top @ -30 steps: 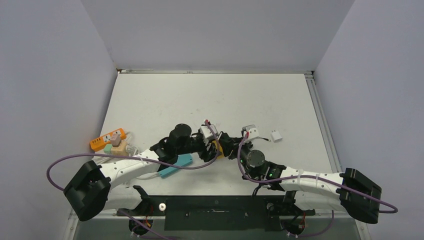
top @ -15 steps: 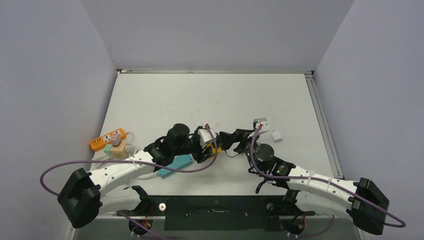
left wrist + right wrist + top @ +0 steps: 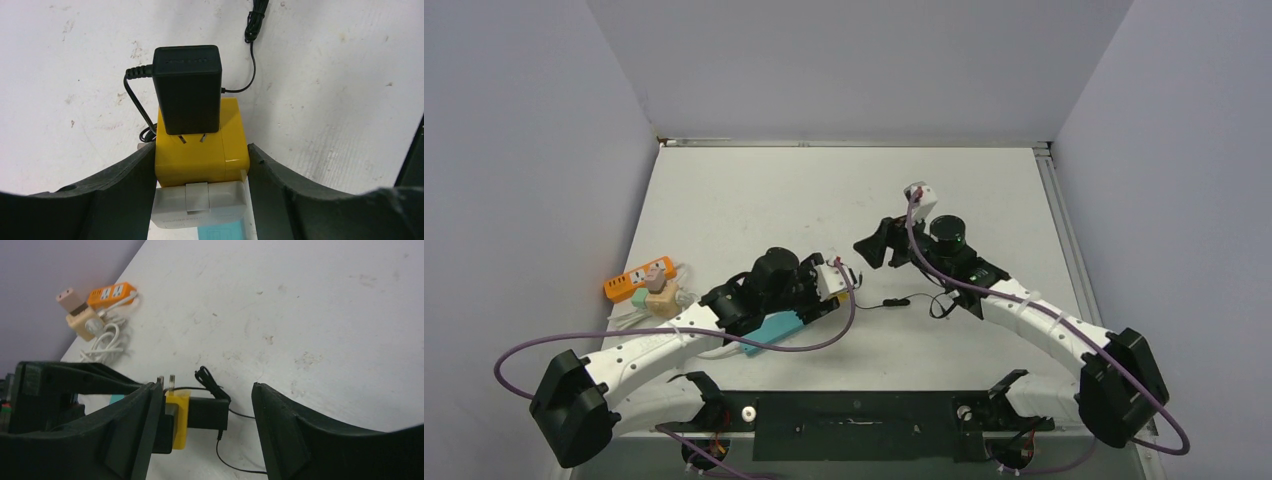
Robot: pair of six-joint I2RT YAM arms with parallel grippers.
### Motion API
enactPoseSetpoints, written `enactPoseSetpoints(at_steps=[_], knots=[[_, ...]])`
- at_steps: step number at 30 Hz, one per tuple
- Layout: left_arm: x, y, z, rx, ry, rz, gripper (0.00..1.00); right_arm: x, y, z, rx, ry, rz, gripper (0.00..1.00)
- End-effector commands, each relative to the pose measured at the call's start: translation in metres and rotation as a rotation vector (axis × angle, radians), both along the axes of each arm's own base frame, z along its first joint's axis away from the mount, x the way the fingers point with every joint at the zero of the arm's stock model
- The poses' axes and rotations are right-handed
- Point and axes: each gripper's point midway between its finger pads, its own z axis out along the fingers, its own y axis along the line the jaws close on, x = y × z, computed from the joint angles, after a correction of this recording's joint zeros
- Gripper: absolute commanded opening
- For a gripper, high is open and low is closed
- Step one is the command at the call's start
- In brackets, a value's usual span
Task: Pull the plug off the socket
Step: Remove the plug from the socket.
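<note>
Plug half-drawn, right arm clear of it.
Left gripper (image 3: 200,200) jaws clamp the yellow socket adapter (image 3: 200,150); black plug (image 3: 186,95) sits ahead, prongs showing. Right gripper (image 3: 202,425) jaws gape empty; regrasping seems next.

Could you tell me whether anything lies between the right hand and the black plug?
Nothing visible does: the right hand is open, with bare table between it and the black plug in the yellow socket.
</note>
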Motion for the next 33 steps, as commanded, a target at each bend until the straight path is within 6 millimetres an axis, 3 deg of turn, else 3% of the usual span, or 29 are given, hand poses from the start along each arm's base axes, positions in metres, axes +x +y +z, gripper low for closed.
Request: enactPoseSetpoints(at_steps=[1,5,17,22,33], knots=[[0.02,-0.005,0.038,-0.05,-0.144,0.022,0.0,-0.025,0.03,-0.016,-0.012,0.03,0.252,0.65],[0.022,-0.005,0.029,-0.022,-0.131,0.026,0.0,-0.036,0.043,-0.021,0.055,-0.008,0.334,0.63],[0.02,-0.012,0.007,0.048,-0.077,0.007,0.0,-0.054,0.054,-0.042,0.101,-0.002,0.391,0.58],[0.016,-0.015,0.004,0.054,-0.07,-0.01,0.0,-0.052,0.059,-0.058,0.053,0.027,0.379,0.5],[0.017,-0.014,0.003,0.071,-0.078,0.004,0.0,-0.053,0.063,-0.062,0.045,0.033,0.373,0.4]])
